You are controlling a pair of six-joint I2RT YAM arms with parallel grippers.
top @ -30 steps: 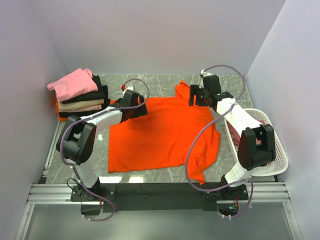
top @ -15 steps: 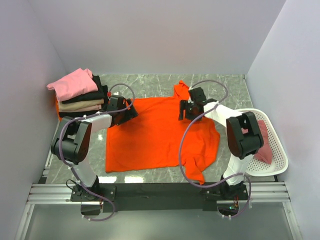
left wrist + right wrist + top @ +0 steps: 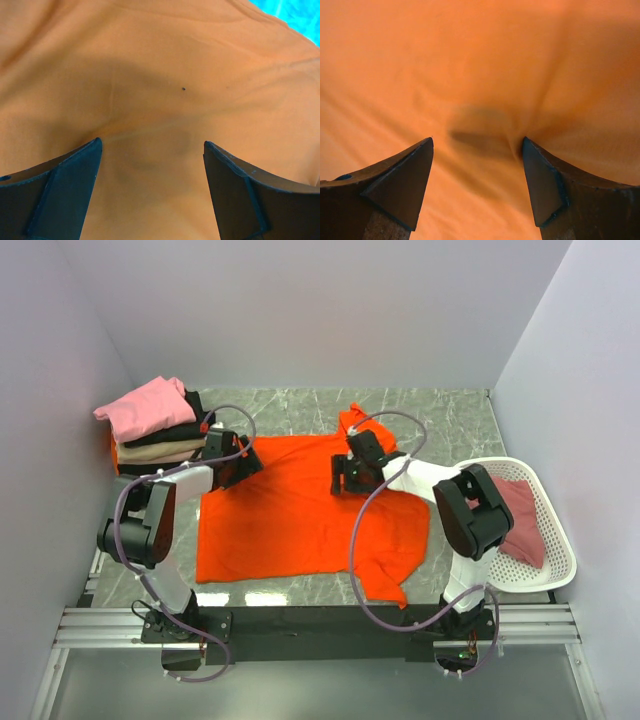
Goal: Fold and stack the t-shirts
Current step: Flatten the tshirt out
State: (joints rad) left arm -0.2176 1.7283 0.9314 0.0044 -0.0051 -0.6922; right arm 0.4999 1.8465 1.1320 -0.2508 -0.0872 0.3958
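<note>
Resting on the unfolded orange shirt (image 3: 300,525), my left gripper (image 3: 150,145) and right gripper (image 3: 477,142) gape wide, holding nothing; folded stack (image 3: 150,425) done, rose shirt (image 3: 515,515) left in basket (image 3: 560,575).

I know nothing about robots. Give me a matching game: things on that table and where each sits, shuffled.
1 large bright orange cloth t-shirt
2 folded pink cloth t-shirt
3 white plastic lattice basket
4 dusty rose-red cloth shirt

A inside the basket
B atop the far-left shirt pile
C spread flat mid-table
D right edge, grey marble table

Pairs: 1-C, 2-B, 3-D, 4-A
</note>
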